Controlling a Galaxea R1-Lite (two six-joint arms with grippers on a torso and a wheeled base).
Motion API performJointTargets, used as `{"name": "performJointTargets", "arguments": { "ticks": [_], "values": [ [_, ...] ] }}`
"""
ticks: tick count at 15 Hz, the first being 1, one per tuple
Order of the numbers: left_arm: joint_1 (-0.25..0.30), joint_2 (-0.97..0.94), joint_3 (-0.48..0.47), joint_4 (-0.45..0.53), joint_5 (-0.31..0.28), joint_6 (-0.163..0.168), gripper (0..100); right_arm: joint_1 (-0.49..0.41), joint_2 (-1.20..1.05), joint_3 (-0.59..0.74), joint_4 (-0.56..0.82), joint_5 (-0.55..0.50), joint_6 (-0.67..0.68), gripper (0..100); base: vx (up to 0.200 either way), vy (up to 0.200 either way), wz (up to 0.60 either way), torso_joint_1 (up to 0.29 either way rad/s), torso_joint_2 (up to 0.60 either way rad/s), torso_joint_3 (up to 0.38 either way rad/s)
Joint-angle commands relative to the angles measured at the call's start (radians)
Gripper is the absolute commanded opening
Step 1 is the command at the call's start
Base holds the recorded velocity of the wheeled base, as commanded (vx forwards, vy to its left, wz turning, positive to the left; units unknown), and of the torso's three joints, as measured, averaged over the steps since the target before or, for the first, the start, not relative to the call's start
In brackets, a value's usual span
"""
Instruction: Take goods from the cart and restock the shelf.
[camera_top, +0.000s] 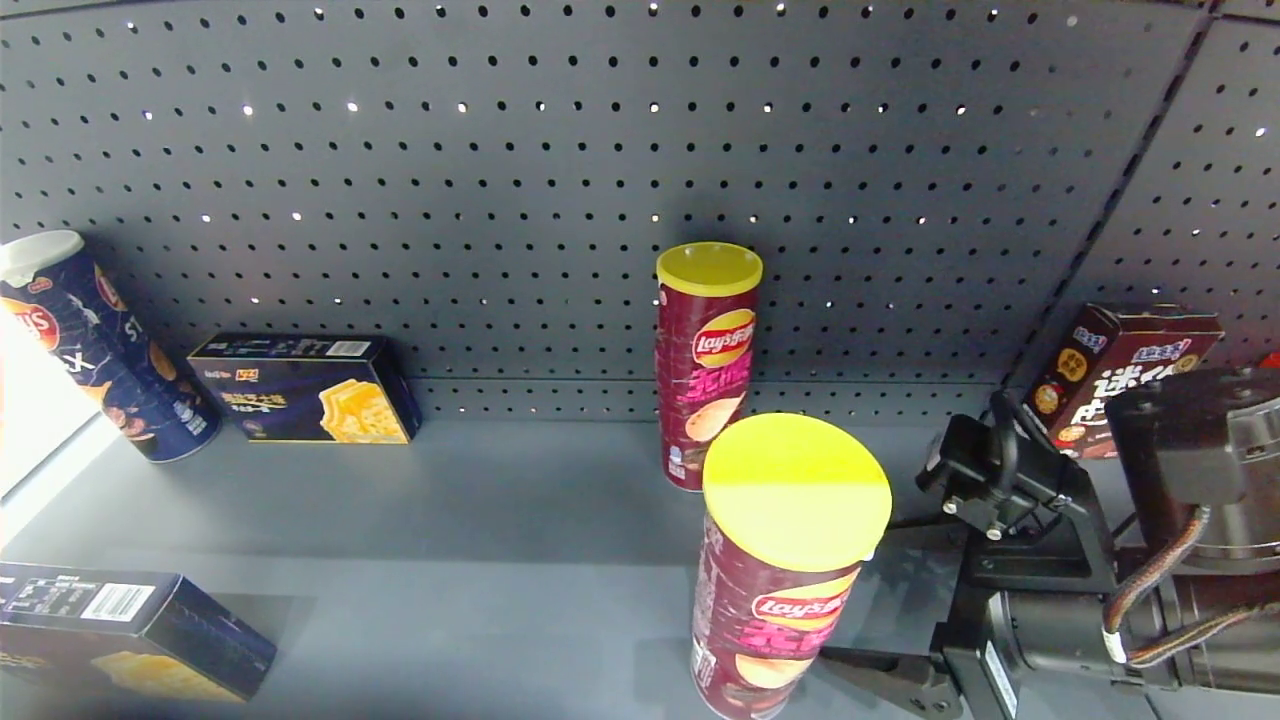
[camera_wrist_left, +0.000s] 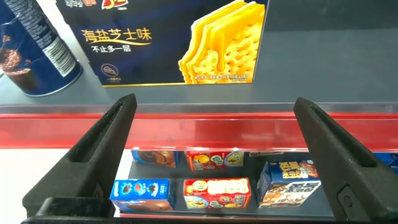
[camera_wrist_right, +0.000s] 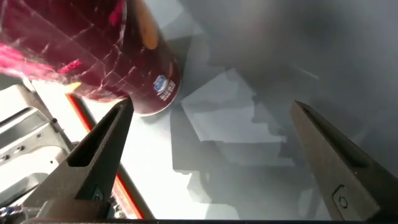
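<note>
At the lower centre of the head view, the nearer chip can (camera_top: 785, 580) stands upright on the shelf (camera_top: 480, 520), directly in front of a second chip can (camera_top: 707, 365) that stands against the pegboard (camera_top: 500, 200). We read the right gripper (camera_wrist_right: 211, 106) as released: its fingers are spread wide and the can's base lies just outside one finger rather than between them, so nothing is grasped. We cannot tell whether that finger touches the can. That closeness is our main worry: if the arm pulls back at a slant, the finger could catch the base, and a tall, narrow can would likely tip. We judge it stands near the shelf's front, since the red edge strip (camera_wrist_left: 199, 127) runs just beside its base, so a forward fall could send it off the shelf. A backward fall could knock the second chip can over too. The brown box (camera_top: 1120, 370) at the right middle of the head view sits close behind the right arm, and a wide swing could sweep it. The left gripper (camera_wrist_left: 214, 99) is also spread and empty, held before the red edge strip below the cracker box (camera_wrist_left: 180, 43); lifting it carelessly could strike that strip.
</note>
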Motion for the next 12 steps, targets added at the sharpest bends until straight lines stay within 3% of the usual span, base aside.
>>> {"name": "performJointTargets", "arguments": {
  "ticks": [1, 12],
  "values": [
    [0.000, 0.002, 0.000, 0.000, 0.000, 0.000, 100, 0.015, 0.011, 0.000, -0.001, 0.001, 0.000, 100, 0.000, 0.000, 0.00, 0.000, 0.00, 0.000],
    [0.000, 0.002, 0.000, 0.000, 0.000, 0.000, 100, -0.002, 0.016, -0.009, -0.001, -0.013, 0.000, 100, 0.000, 0.000, 0.00, 0.000, 0.00, 0.000]
  ]
}}
